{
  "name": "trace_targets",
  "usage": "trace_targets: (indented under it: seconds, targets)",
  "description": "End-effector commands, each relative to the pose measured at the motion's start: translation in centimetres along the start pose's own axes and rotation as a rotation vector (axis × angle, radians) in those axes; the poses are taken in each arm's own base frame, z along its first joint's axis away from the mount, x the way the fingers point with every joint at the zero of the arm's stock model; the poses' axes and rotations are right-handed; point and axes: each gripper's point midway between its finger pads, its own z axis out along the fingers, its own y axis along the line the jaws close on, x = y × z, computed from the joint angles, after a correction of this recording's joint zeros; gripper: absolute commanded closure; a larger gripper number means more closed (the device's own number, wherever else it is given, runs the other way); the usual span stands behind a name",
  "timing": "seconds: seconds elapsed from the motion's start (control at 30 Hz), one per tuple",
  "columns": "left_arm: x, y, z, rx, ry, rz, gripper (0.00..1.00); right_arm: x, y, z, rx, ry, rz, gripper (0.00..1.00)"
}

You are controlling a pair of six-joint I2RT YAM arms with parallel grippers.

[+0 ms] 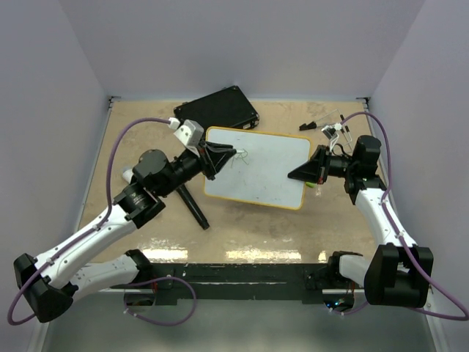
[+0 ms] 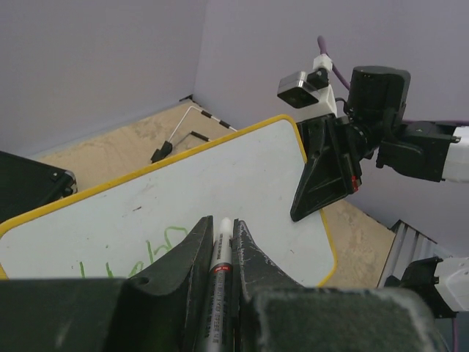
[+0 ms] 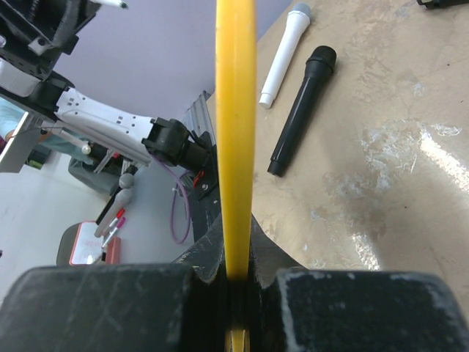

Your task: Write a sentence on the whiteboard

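Observation:
The whiteboard (image 1: 264, 172) has a white face and a yellow rim and lies tilted over the middle of the table. My right gripper (image 1: 302, 173) is shut on its right edge; in the right wrist view the yellow rim (image 3: 234, 110) runs straight up from between the jaws of that gripper (image 3: 236, 253). My left gripper (image 2: 222, 221) is shut on a white marker (image 2: 220, 253), whose tip points at the board's face (image 2: 242, 176). A few strokes of the green sentence (image 2: 146, 253) show just left of the marker, and faintly from above (image 1: 242, 156).
A black case (image 1: 220, 108) lies behind the board at the back. A black stick (image 1: 193, 206) and a white one (image 1: 129, 176) lie on the table left of the board. A small black clip with wire (image 1: 320, 123) sits at the back right.

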Motion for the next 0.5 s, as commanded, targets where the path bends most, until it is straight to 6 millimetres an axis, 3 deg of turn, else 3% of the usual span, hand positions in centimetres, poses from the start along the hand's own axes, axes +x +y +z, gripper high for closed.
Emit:
trace_targets:
  seconds: [0.0, 0.47]
  targets:
    - [-3.3, -0.2, -1.4, -0.015, -0.114, -0.017, 1.00, -1.7, 2.8, -0.2, -0.054, 0.007, -0.145, 1.00]
    - [-2.2, 0.1, -4.6, -0.034, -0.176, -0.095, 1.00, -1.4, 2.7, -0.2, -0.056, 0.006, -0.174, 1.00]
